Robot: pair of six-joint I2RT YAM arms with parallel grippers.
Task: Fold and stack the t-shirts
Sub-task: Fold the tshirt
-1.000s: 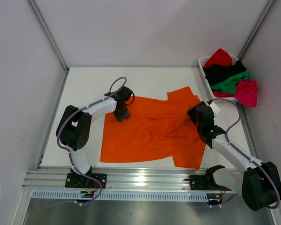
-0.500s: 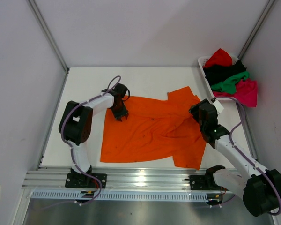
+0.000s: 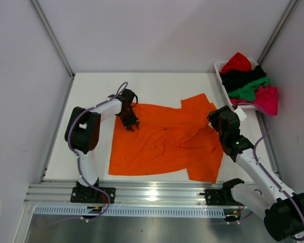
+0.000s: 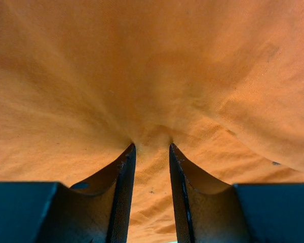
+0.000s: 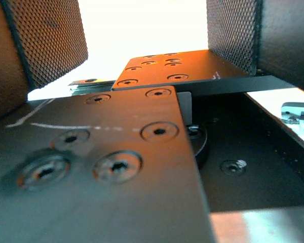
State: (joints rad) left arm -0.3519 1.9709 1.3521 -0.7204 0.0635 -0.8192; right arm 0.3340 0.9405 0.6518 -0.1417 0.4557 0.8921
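**While the orange shirt lies spread, my left claw stands part open over its far left part**

Since folding needs a flat surface, the white tabletop (image 3: 91, 91) bears the soft bright orange cloth t-shirt (image 3: 162, 147) spread across its middle, with creases running toward the right side and a flap jutting toward the far right. The heap of red, black, green and magenta-pink cloth t-shirts (image 3: 245, 83) sits in the white slatted plastic basket (image 3: 219, 66) at the far right corner. I judge it is kept out of the way there until each shirt's turn comes.

My right claw (image 3: 215, 117) stands at the orange shirt's right edge with its jaws wide and nothing between them. I think it is placed to take that side, though I cannot tell whether it touches the cloth.

My left claw (image 3: 131, 126) rests on the far left part of the shirt with its jaws narrow. The fingertips are apart, with no orange fabric gripped between them yet.
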